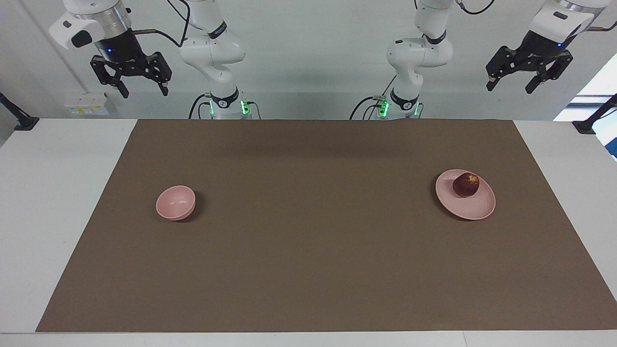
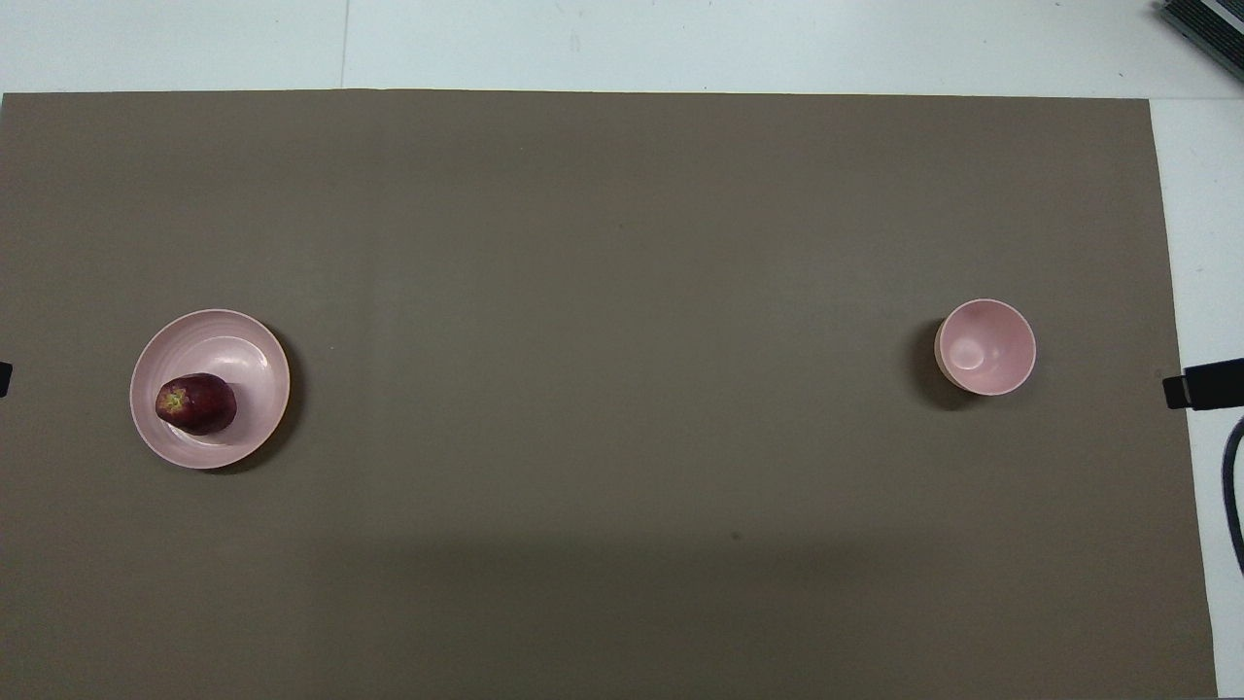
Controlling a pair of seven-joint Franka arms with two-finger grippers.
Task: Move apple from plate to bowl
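A dark red apple (image 1: 466,185) (image 2: 196,403) rests on the pale pink plate (image 1: 470,208) (image 2: 228,340) toward the left arm's end of the brown mat. A small, pale pink bowl (image 1: 176,203) (image 2: 985,347) stands empty toward the right arm's end. My left gripper (image 1: 510,87) hangs open high in the air, above the table's edge at the left arm's end, well clear of the plate. The right gripper (image 1: 144,91) waits open, raised above the table's edge at the right arm's end. In the overhead view only a dark tip (image 2: 1203,384) shows at the mat's edge beside the bowl.
The brown mat (image 1: 318,226) covers most of the white table (image 1: 58,193). Black clamp mounts (image 1: 590,123) sit at the table's corners nearest the robots. Between plate and bowl lies a wide stretch of bare mat.
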